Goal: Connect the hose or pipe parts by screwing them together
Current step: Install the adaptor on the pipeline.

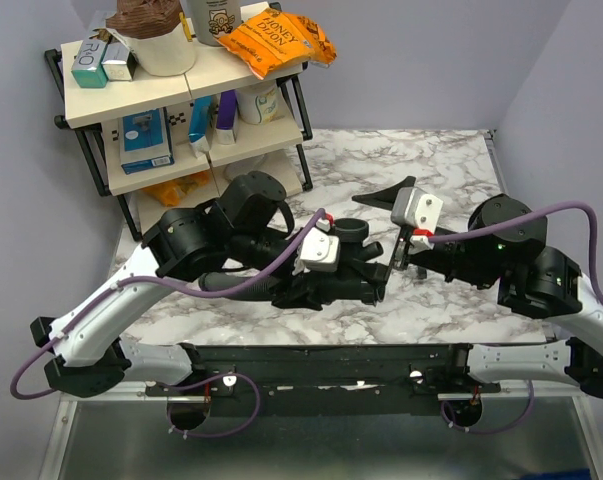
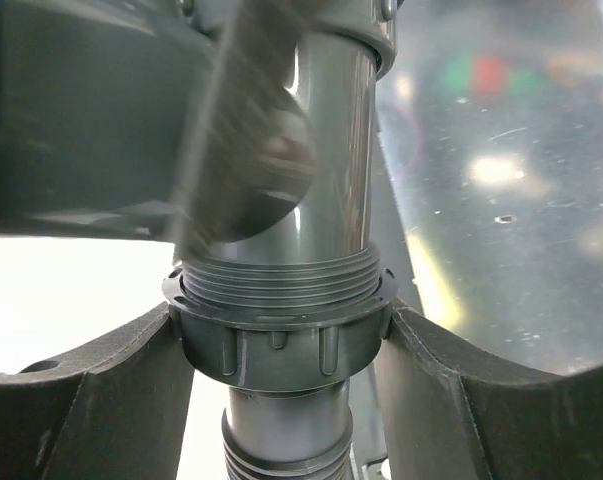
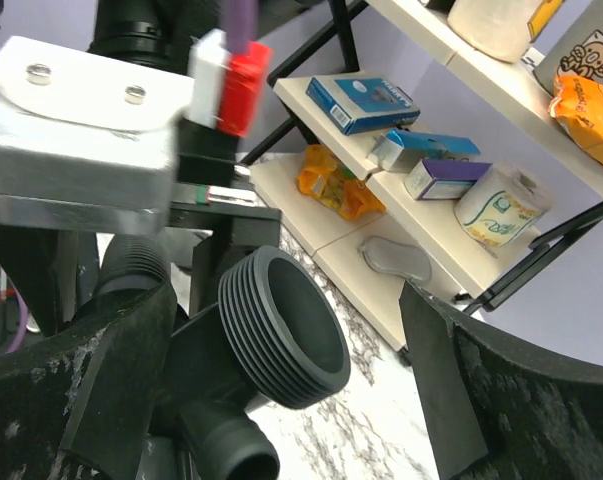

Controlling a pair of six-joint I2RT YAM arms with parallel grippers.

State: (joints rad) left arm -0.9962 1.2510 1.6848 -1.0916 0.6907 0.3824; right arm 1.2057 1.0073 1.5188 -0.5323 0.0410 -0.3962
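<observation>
My left gripper (image 2: 281,335) is shut on the ribbed ring nut (image 2: 281,345); both fingers (image 2: 101,400) press its sides. The nut sits at the lower end of the grey pipe fitting's thread (image 2: 276,272). Below it the black ribbed hose (image 2: 281,465) begins. From above, the hose (image 1: 226,283) runs left from the fitting (image 1: 359,280), which the left gripper (image 1: 306,288) holds over the table. My right gripper (image 3: 281,330) is open. The fitting's wide threaded mouth (image 3: 286,335) lies between its fingers (image 3: 431,380) without touching them. A small side spigot (image 3: 231,450) shows below.
A black-framed shelf rack (image 1: 181,95) with boxes, tubes and an orange snack bag (image 1: 276,40) stands at the back left of the marble table (image 1: 431,160). The rack's shelves (image 3: 431,250) lie beyond the right gripper. Purple cables (image 1: 541,212) loop over both arms.
</observation>
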